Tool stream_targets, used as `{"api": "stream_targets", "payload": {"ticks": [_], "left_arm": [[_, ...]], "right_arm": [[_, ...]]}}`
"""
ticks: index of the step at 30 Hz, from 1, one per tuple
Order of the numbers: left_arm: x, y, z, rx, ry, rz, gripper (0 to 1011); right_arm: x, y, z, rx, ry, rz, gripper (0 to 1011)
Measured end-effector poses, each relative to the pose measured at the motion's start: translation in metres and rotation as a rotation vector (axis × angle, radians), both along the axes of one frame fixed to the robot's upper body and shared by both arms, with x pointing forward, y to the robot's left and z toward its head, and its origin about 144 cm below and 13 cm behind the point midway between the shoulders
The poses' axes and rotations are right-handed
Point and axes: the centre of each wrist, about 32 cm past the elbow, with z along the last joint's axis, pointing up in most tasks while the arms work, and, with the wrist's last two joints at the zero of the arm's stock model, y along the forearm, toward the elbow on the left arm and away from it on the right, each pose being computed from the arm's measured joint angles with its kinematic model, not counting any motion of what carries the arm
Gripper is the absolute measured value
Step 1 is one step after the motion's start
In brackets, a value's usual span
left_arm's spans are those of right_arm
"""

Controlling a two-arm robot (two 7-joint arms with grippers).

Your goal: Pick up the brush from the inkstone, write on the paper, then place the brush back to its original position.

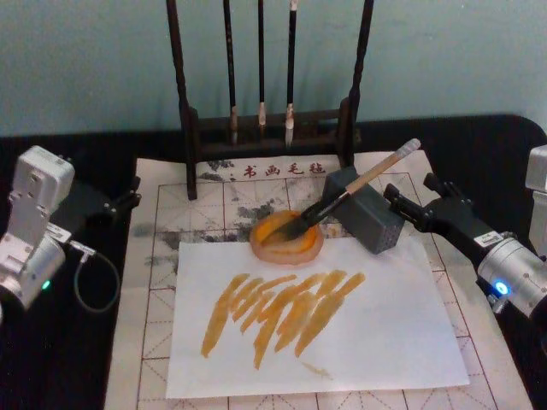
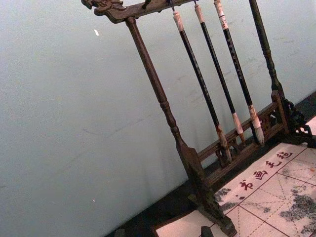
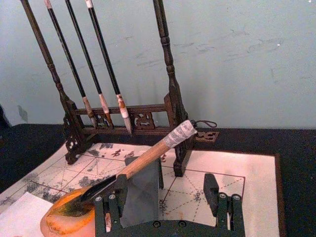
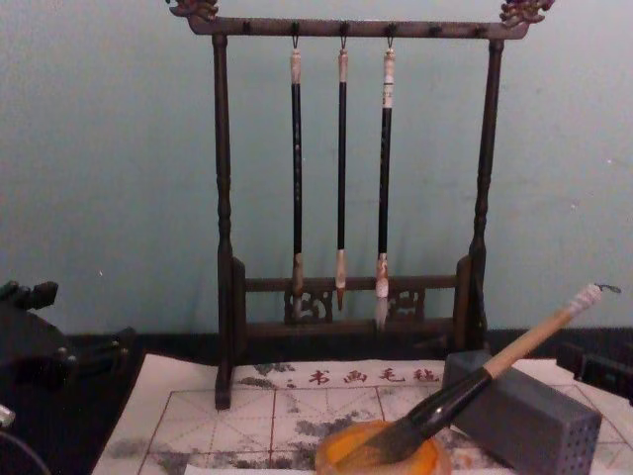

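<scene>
Right gripper (image 3: 169, 210) gaping wide and empty, just short of the brush (image 1: 352, 190), propped ahead across the grey block (image 1: 367, 210), bristles in the inkstone (image 1: 286, 237). Risk: nudging the handle and rolling it off.

the large wooden-handled brush (image 1: 355, 190) lay with its dark bristles in the round orange inkstone (image 1: 286, 239), handle propped on the grey rectangular block (image 1: 367, 213).

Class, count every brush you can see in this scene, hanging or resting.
4. Three thin black-handled brushes hang side by side on the dark wooden rack; one large wooden-handled brush rests with bristles in the round orange inkstone.
</scene>
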Motion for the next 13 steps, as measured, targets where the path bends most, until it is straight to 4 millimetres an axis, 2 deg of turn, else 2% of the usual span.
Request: {"api": "stream_targets", "payload": {"ticks": [13], "left_arm": [[0.0000, 0.0000, 0.0000, 0.000, 0.000, 0.000, 1001]], "right_arm": [[0.0000, 0.0000, 0.0000, 0.000, 0.000, 0.000, 1002]]}}
